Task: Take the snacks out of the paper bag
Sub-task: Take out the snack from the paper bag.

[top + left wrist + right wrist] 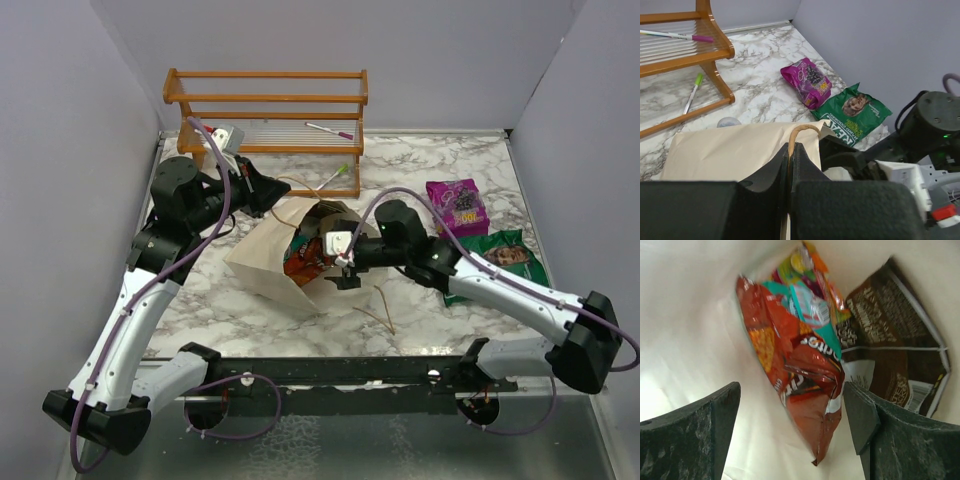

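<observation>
Left gripper (791, 149) pinches the tan string handle (805, 127) of the cream paper bag (725, 150). Right gripper (791, 396), spread astride a crinkly red foil packet (805, 365), could snag the dark brown foil packet (890, 340) too.

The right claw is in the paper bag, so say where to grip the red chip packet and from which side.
Grip the red chip packet by its near crinkled end, straight in along the paper bag. That end points at the right claw, between its open fingers, clear of the brown packet.
</observation>
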You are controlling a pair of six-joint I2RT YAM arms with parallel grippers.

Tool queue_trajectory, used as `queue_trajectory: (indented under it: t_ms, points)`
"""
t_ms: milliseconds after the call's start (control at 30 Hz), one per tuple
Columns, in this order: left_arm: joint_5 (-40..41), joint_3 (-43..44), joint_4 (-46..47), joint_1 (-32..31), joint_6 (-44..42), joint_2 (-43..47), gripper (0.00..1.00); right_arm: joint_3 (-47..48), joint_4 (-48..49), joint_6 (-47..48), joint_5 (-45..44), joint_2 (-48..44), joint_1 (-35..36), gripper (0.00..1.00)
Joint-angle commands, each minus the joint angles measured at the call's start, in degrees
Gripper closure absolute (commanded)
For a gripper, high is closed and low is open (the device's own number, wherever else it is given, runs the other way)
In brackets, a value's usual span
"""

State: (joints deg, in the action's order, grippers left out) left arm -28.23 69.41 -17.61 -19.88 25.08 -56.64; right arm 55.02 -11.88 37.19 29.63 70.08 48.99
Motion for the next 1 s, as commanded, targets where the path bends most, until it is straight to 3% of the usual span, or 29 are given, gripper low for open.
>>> queue_trajectory:
  t_ms: [0, 333, 667, 967]
  points:
    - [-1.98, -0.43, 1.46, 0.34, -0.26, 1.8, 1.0, 2.62, -2.09, 9.06, -8.89, 5.29, 0.4, 0.15]
    - [-2.36, -1.1, 2.09, 0.3, 0.22, 2.31, 1.0, 0.65, 8.91, 5.39, -19.28, 10.95, 0.49, 0.19]
    - [-1.97, -1.45, 2.3, 0.3, 0.7, 2.53, 1.0, -0.6, 16.18, -0.3, -20.7, 13.61, 0.49, 0.34]
    - [-1.27, -1.57, 1.4, 0.31, 0.61, 3.06, 1.0, -1.61, 18.15, -2.6, -21.38, 16.94, 0.49, 0.33]
